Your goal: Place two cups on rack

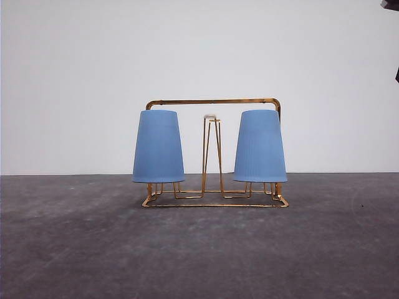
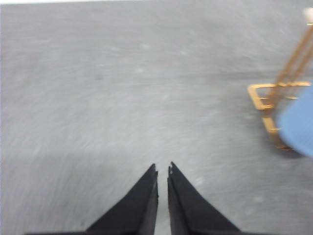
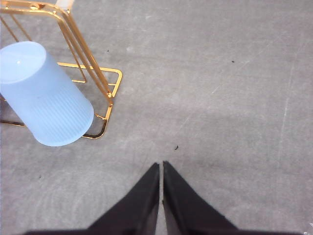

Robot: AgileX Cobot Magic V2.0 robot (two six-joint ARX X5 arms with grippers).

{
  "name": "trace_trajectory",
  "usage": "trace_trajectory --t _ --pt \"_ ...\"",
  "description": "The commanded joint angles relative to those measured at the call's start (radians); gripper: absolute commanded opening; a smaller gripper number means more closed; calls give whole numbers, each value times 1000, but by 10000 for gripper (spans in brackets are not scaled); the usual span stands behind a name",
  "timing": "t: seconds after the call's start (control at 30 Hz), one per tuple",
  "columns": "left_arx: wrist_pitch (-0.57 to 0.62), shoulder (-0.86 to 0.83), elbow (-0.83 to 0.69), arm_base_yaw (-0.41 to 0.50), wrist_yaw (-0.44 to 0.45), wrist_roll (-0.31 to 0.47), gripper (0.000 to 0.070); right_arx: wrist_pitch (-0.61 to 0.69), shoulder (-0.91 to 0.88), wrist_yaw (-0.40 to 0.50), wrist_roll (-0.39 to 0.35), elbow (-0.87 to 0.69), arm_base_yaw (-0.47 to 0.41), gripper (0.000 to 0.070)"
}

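Cups point(image 1: 158, 146) point(image 1: 260, 146) upturned hiding rack point(image 1: 215, 202) outer prongs (middle bare), both end effectors point(image 2: 163, 169) point(image 3: 161, 164) pressed together

Front view faces the rack point(image 1: 215, 152) level and near; both wrist views look down beside it.

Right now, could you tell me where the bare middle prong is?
In the front view, the middle prong stands at the rack's centre, between the left cup and right cup, under the handle bar.
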Motion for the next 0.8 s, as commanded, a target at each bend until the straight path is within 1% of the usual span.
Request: trace_trajectory --t 0.0,0.07,0.13,0.23,0.3,0.47,0.53,0.63,0.77 --pt "64 -77 -104 16 -3 -32 15 10 7 1 11 10 0 7" --pt "112 -175 -207 39 -3 -50 15 10 7 0 11 10 0 7" --pt "134 -266 -287 57 -3 -63 15 10 7 0 11 10 0 7" --pt "127 -402 -379 74 -3 -85 15 10 7 1 11 10 0 7" --pt "122 -474 -417 79 -2 -86 15 10 7 0 11 10 0 7" --pt "107 -619 -480 81 -2 -85 15 10 7 0 11 10 0 7" --pt "68 -664 -492 81 0 -87 15 10 7 0 11 10 0 7" --pt "-26 -726 -499 80 1 -89 15 10 7 0 11 10 0 7" --pt "-22 -745 -500 51 -1 -79 15 10 7 1 11 10 0 7"
